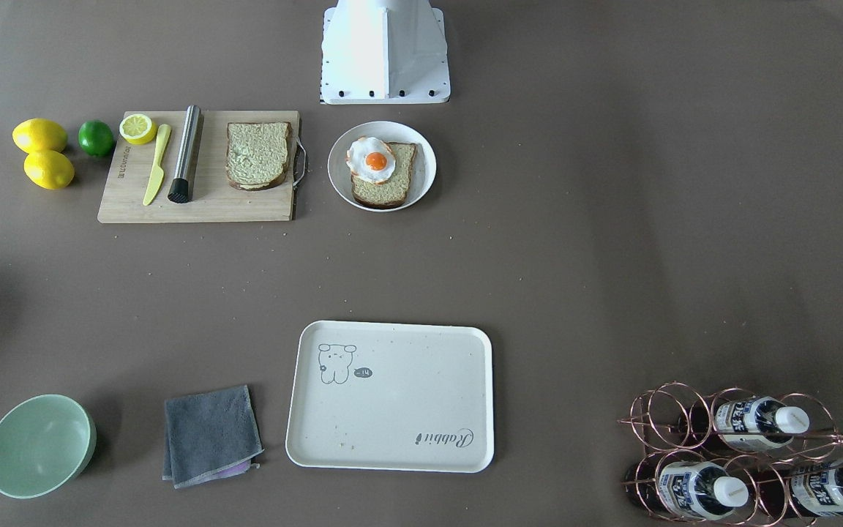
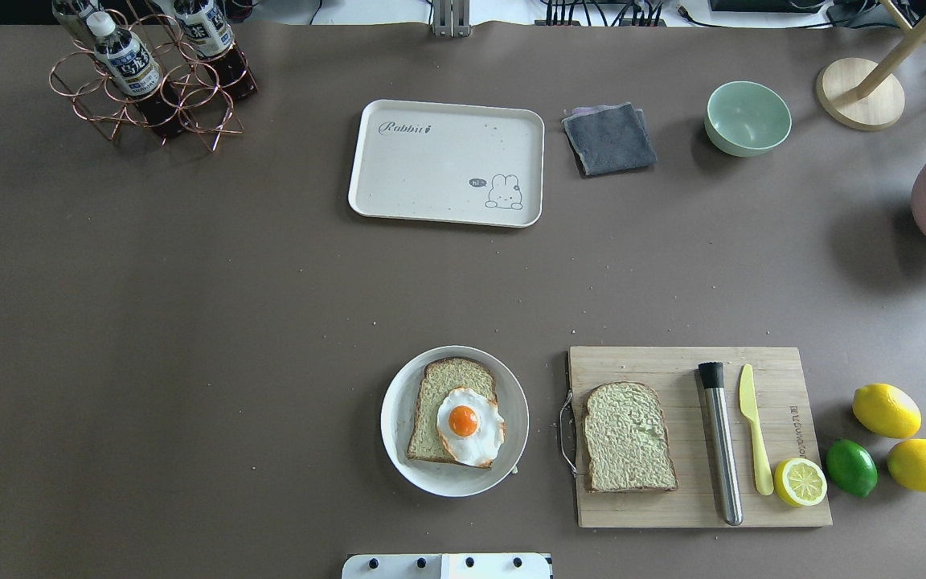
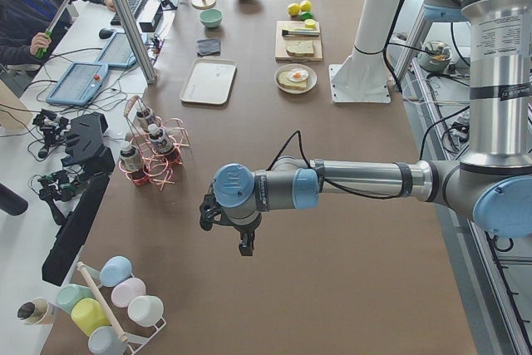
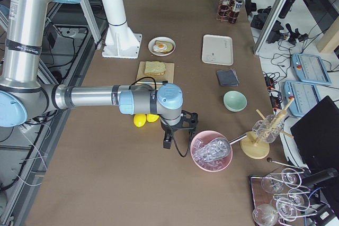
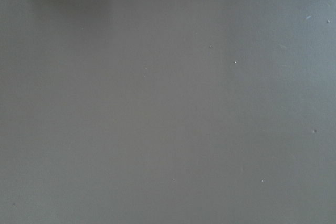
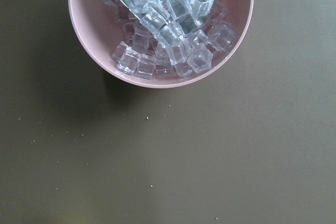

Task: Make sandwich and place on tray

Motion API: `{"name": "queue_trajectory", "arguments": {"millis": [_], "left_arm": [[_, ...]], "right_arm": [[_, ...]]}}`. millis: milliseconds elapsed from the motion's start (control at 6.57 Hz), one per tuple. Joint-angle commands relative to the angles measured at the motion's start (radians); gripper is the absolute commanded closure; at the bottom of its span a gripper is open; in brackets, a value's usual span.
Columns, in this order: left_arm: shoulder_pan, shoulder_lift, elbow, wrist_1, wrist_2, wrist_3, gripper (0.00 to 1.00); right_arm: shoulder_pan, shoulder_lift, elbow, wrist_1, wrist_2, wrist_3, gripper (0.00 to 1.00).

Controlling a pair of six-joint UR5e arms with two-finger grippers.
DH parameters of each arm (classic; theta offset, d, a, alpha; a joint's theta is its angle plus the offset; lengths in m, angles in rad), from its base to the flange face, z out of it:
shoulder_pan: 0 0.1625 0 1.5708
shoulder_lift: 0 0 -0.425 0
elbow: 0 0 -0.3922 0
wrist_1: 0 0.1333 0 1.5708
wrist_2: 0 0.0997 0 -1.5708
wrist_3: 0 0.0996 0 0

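Observation:
The sandwich lies in separate parts. One bread slice [image 2: 451,382] with the fried egg [image 2: 467,422] on top sits on a round white plate [image 1: 426,157] near the robot's base. A second bread slice [image 2: 628,438] lies flat on the wooden cutting board [image 2: 672,507]. The cream tray [image 2: 431,177] rests across the table with nothing on it. My left gripper [image 3: 243,245] hangs over bare table far to the left, and my right gripper [image 4: 167,142] hangs beside the pink ice bowl [image 4: 211,151]. I cannot tell whether either is open or shut.
On the board lie a steel muddler [image 2: 720,442], a yellow knife [image 2: 752,426] and a lemon half [image 2: 801,481]; two lemons and a lime [image 2: 850,466] sit beside it. Grey cloth [image 2: 609,138], green bowl [image 2: 747,117] and bottle rack [image 2: 149,76] line the far edge.

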Motion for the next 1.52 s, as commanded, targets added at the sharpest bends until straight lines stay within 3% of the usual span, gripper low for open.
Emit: {"name": "queue_trajectory", "arguments": {"millis": [0,1371], "left_arm": [[0.0,0.0,0.0,0.0,0.0,0.0,0.03],[0.0,-0.017,-0.011,-0.001,0.002,-0.002,0.03]], "right_arm": [[0.0,0.002,0.0,0.0,0.002,0.002,0.0],[0.0,0.006,0.006,0.0,-0.003,0.0,0.0]]}}
